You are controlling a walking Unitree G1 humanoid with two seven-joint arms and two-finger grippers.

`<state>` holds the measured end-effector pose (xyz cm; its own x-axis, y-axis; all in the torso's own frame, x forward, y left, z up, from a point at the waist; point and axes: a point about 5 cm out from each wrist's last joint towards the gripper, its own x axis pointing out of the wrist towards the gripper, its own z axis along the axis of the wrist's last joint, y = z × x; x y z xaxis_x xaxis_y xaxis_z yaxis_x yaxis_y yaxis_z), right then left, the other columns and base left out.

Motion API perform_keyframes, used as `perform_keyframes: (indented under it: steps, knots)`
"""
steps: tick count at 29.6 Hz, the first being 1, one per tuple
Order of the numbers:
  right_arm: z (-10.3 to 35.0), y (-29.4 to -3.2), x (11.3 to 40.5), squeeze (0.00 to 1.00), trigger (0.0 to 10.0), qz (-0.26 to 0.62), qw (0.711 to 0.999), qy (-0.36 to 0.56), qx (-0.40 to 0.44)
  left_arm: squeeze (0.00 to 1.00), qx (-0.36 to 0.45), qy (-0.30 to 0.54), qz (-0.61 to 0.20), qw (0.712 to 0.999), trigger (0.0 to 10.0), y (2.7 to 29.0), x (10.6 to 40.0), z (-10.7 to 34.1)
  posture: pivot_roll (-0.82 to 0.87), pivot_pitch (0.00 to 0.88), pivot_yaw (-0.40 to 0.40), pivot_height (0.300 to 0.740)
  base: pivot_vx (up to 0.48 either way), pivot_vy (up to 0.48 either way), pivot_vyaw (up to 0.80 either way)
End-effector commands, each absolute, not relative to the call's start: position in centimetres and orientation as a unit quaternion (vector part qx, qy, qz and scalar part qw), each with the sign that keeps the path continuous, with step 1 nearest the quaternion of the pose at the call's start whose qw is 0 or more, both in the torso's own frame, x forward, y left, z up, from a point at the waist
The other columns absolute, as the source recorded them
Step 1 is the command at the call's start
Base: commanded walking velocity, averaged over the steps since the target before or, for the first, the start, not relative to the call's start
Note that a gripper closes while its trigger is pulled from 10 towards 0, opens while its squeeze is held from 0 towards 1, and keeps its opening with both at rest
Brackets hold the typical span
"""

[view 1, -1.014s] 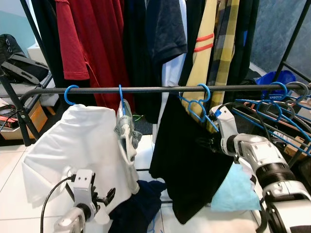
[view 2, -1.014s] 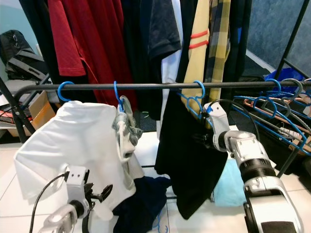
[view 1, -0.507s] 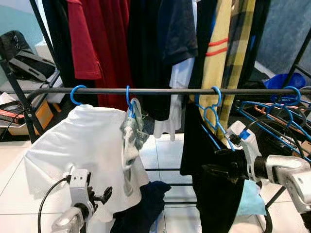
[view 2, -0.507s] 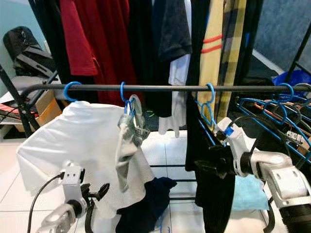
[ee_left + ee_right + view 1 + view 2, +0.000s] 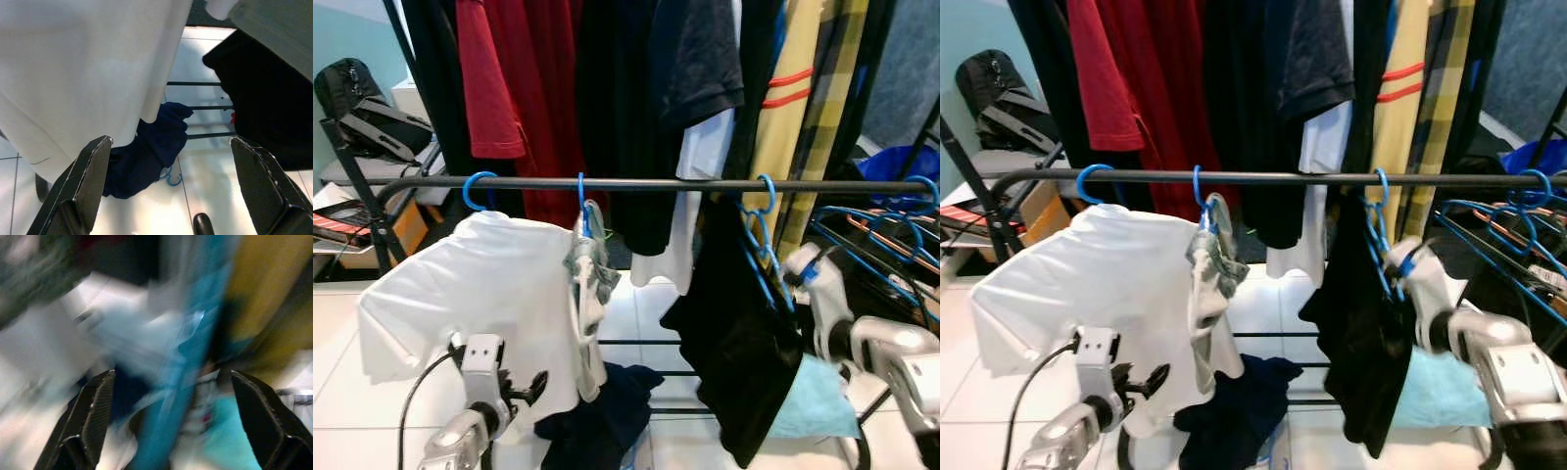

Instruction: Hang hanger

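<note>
The blue plastic hanger [image 5: 762, 230] carrying the black garment [image 5: 734, 343] hangs by its hook on the dark horizontal metal rail [image 5: 646, 183], between the grey-patterned cloth on its own blue hanger [image 5: 588, 274] and the bundle of empty blue wire hangers [image 5: 881, 230] at my right. My right gripper [image 5: 166, 421] is just beside the black garment's right edge, low under the rail. In the right wrist view my fingers [image 5: 93, 416] stand wide apart, nothing clamped; a blurred blue streak runs between them. My left gripper [image 5: 166, 196] is low in front of the white T-shirt [image 5: 480, 294], fingers apart and empty. A dark navy cloth heap [image 5: 146, 152] lies on the white tiled floor [image 5: 205, 186] below.
</note>
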<state>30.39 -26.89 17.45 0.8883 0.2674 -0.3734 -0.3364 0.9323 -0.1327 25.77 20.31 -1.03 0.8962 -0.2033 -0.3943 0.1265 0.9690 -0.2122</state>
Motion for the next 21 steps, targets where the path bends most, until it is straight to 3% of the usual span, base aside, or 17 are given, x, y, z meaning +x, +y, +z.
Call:
perform_keyframes:
  steps: [1, 3, 7, 17, 21]
  knots:
    - [17.5, -27.2, 30.5, 0.0, 10.0, 0.139, 0.971, 0.169, -0.093, 0.0, -0.089, 0.218, -0.083, 0.968, 10.0, 20.5, 25.5, -1.3, -0.16, 0.0, 0.015, 0.74, 0.0, 0.0, 0.0]
    - [19.2, -28.1, 31.2, 0.0, 10.0, 0.062, 0.988, 0.097, -0.107, 0.0, -0.09, 0.214, -0.082, 0.969, 10.0, 20.6, 25.5, -1.2, -0.15, 0.0, 0.012, 0.74, 0.0, 0.0, 0.0]
    - [20.0, -28.2, 31.3, 0.0, 10.0, 0.032, 0.99, 0.057, -0.122, 0.0, -0.093, 0.211, -0.082, 0.97, 10.0, 20.5, 25.4, -1.2, -0.15, 0.0, 0.014, 0.74, 0.0, 0.0, 0.0]
    - [20.2, -28.9, 31.1, 0.0, 10.0, 0.01, 0.989, 0.06, -0.134, 0.0, -0.093, 0.215, -0.09, 0.968, 10.0, 20.4, 25.3, -1.4, -0.16, 0.0, 0.016, 0.74, 0.0, 0.0, 0.0]
    - [19.9, -28.9, 31.2, 0.0, 10.0, 0.011, 0.991, 0.063, -0.121, 0.0, -0.092, 0.22, -0.089, 0.967, 10.0, 20.3, 25.2, -1.5, -0.16, 0.0, 0.016, 0.74, -0.296, 0.0, 0.0]
